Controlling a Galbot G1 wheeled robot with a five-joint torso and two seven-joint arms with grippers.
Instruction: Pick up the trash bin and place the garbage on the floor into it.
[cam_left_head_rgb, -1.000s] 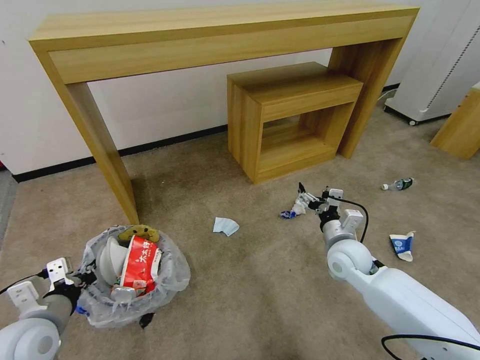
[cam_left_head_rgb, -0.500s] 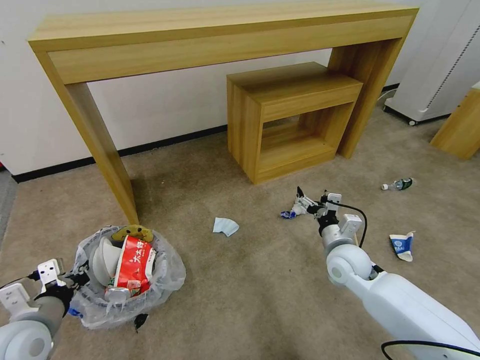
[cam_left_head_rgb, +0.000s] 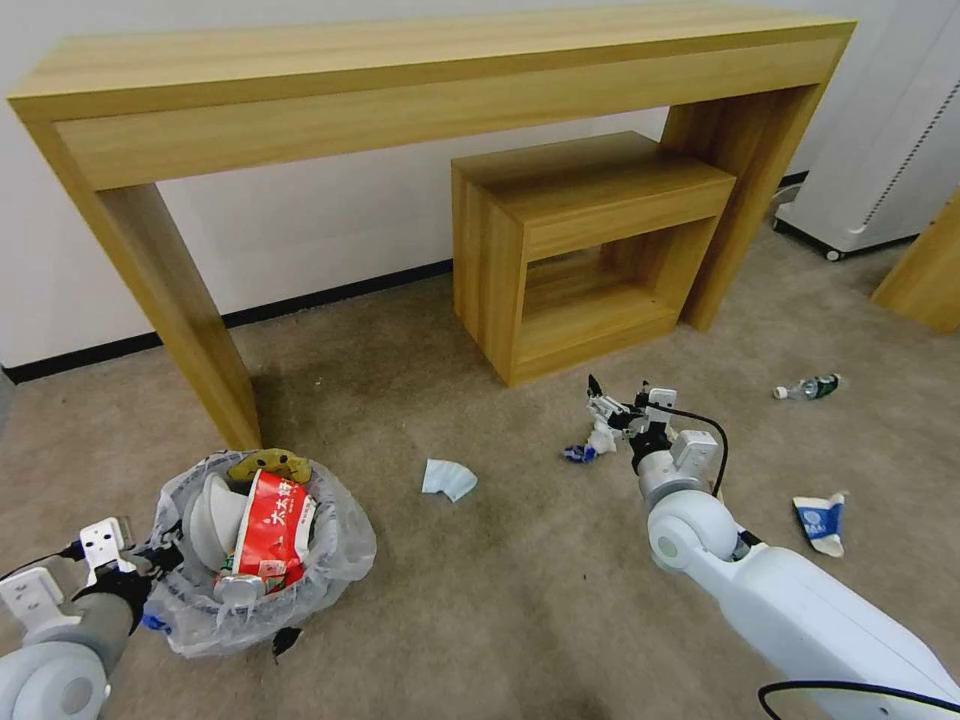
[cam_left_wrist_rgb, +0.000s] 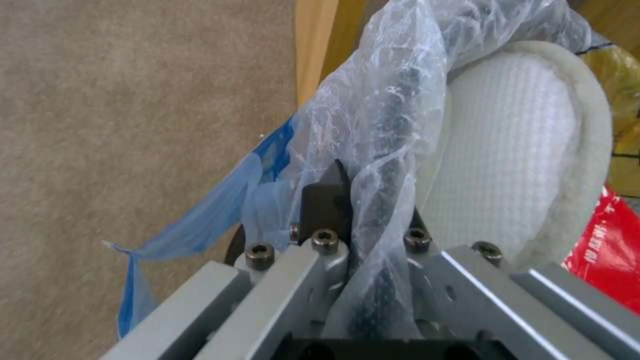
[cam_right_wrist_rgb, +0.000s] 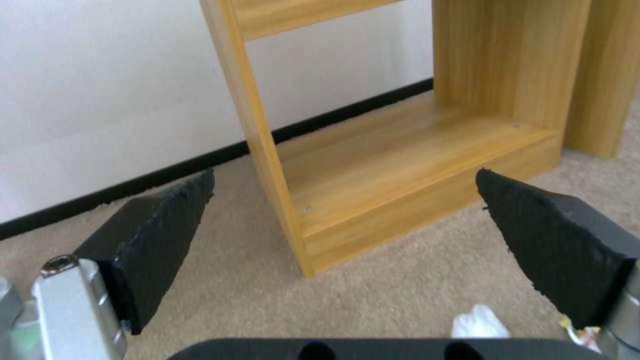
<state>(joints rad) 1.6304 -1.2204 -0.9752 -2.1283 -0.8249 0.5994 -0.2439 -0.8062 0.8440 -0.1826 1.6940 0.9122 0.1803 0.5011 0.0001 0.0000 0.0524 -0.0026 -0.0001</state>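
A: What is the floor made of?
B: Beige short-pile carpet, matt and slightly rough. At the lower left, the trash bin wears a clear, crinkly, glossy plastic liner.

A: And inside it?
B: A white slipper of waffle-textured cloth with a fuzzy edge, beside a shiny red wrapper.

A: The furniture?
B: The console table is smooth light wood grain, satin finish. The right gripper has matt black, grainy pads on brushed metal.

A: Count?
B: One trash bin, with one white slipper and one red wrapper visible inside.
A: Floor?
B: One folded paper, one crumpled wad, one carton, one bottle.
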